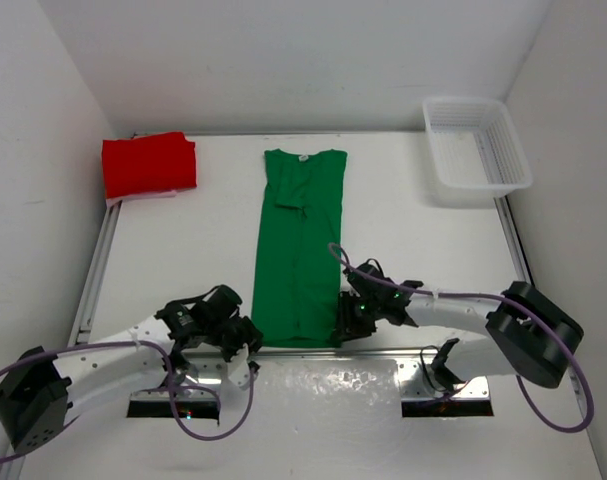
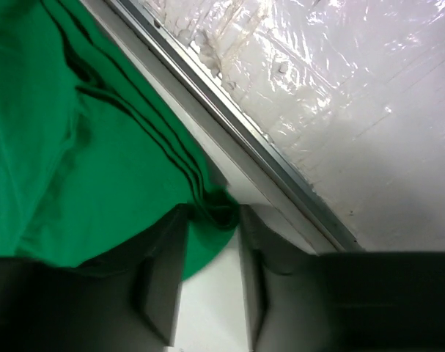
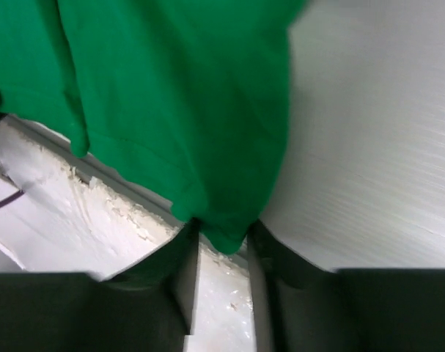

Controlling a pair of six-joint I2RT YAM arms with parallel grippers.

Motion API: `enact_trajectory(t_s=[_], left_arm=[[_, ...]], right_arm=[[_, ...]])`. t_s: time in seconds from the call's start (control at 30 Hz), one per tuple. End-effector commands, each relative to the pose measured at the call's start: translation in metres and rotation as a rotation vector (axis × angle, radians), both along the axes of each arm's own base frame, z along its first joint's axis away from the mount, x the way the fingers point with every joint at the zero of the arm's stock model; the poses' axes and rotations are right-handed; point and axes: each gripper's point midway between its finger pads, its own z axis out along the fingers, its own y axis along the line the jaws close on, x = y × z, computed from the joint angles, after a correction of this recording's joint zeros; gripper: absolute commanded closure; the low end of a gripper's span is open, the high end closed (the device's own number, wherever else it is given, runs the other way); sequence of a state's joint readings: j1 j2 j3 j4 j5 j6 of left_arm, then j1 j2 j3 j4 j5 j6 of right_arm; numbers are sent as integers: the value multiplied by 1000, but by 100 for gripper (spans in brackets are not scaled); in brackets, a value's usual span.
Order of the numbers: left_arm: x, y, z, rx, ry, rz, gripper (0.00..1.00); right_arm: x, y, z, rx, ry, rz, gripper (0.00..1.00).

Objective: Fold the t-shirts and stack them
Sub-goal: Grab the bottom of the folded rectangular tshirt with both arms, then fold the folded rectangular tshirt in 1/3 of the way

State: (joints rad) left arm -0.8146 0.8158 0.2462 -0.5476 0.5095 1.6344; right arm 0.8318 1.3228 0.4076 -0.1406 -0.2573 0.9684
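Observation:
The green t-shirt (image 1: 298, 250) lies folded into a long strip down the middle of the table, collar at the far end. My left gripper (image 1: 249, 343) is at its near left corner. In the left wrist view that corner (image 2: 75, 161) is bunched between the fingertips of the left gripper (image 2: 213, 216). My right gripper (image 1: 345, 328) is at the near right corner. The right wrist view shows the hem corner (image 3: 171, 88) filling the gap at the tips of the right gripper (image 3: 222, 231). A folded red t-shirt (image 1: 148, 165) rests at the back left, with a pink edge (image 1: 148, 197) showing beneath it.
A white mesh basket (image 1: 475, 150) stands at the back right corner. A metal rail (image 2: 266, 154) runs along the table's near edge, right beside both grippers, with crinkled white sheeting beyond it. White walls close in on the left, right and back.

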Motion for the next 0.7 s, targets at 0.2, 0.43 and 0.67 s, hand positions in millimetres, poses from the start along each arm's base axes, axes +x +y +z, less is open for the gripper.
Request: enact_trajectory(t_s=[0.2, 0.43, 0.67], left_arm=[[9, -21, 16, -88, 20, 81, 100], [69, -38, 80, -159, 81, 495, 100], [121, -32, 132, -266, 180, 732, 100]], right_arm=[[-8, 12, 4, 61, 19, 19, 100], [45, 20, 47, 143, -84, -96, 100], [128, 14, 97, 156, -232, -165, 100]])
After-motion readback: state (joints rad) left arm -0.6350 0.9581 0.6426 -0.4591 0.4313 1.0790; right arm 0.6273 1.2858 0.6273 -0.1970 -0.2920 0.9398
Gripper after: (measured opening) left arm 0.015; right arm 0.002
